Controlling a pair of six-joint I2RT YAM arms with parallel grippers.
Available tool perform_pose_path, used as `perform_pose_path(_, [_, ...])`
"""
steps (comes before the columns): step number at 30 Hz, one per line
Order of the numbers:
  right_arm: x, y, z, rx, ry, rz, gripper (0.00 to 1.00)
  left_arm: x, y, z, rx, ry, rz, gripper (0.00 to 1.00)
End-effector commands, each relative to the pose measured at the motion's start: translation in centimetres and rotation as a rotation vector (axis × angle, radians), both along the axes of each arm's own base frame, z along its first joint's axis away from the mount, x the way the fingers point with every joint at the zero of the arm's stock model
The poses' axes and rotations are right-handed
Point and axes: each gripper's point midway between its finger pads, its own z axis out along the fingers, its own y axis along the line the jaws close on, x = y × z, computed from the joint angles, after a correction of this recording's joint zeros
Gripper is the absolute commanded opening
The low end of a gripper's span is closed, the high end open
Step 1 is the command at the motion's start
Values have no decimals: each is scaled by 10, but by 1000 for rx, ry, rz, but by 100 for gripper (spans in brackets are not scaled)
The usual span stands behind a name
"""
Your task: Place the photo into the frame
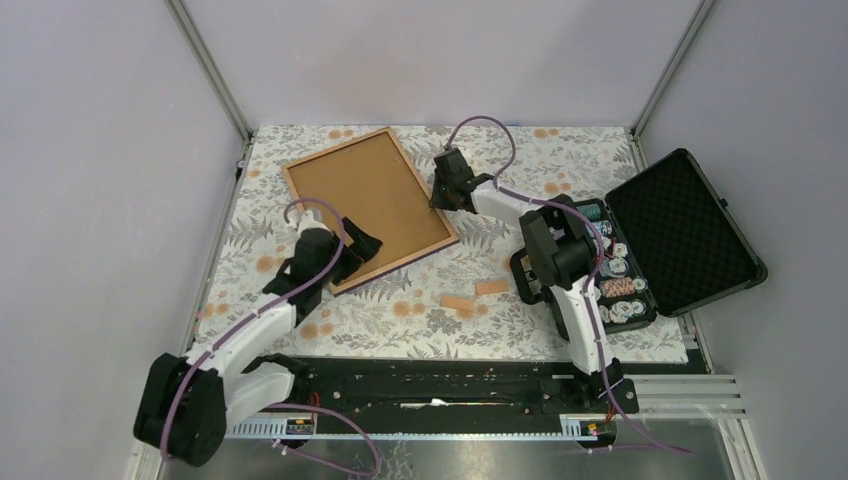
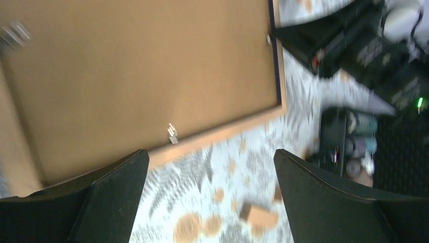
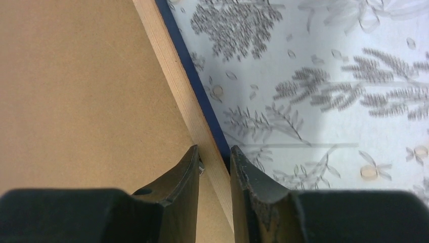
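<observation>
The frame (image 1: 410, 258) lies face down on the patterned table, light wood rim up and navy edge showing, with the plain brown backing board (image 1: 365, 195) set in it. The photo is not in view. My right gripper (image 1: 437, 203) is at the frame's right side; in the right wrist view it (image 3: 215, 152) is shut on the wood rim (image 3: 172, 71), one finger on the backing board (image 3: 76, 86) and the other outside the navy edge. My left gripper (image 1: 355, 250) is open and empty over the frame's near corner. In the blurred left wrist view it (image 2: 210, 154) hangs above the rim (image 2: 222, 132) and a metal tab (image 2: 172, 133).
An open black case (image 1: 680, 230) holding poker chips (image 1: 615, 285) stands at the right edge. Two small wooden blocks (image 1: 458, 302) (image 1: 491, 287) lie on the table in front of the frame; one also shows in the left wrist view (image 2: 260, 215). Grey walls enclose the table.
</observation>
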Motion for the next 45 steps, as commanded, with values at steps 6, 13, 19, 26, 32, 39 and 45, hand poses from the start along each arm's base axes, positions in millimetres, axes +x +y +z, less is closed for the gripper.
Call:
perform_pose_path(6, [-85,-25,-11,185,168,-197,10,-64,-46,-40,-116,92,-130,99])
perform_pose_path(13, [-133,2,0,275,212,-158,12,-63,-42,-50,-109,92,-102,99])
perform_pose_path(19, [-190,43,-5,334,286,-41,16,-41,-19,-45,8,48,-31,99])
perform_pose_path(26, [-179,24,33,170,95,-3,74,-35,14,-55,19,65,24,99])
perform_pose_path(32, [-98,-21,41,-67,-21,-95,90,-44,13,-62,-10,65,21,99])
perform_pose_path(39, [-11,-29,23,-121,-30,-138,90,-49,17,-61,-39,20,44,99])
perform_pose_path(45, [23,-16,14,-142,-47,-132,89,-48,16,-60,-54,0,46,99])
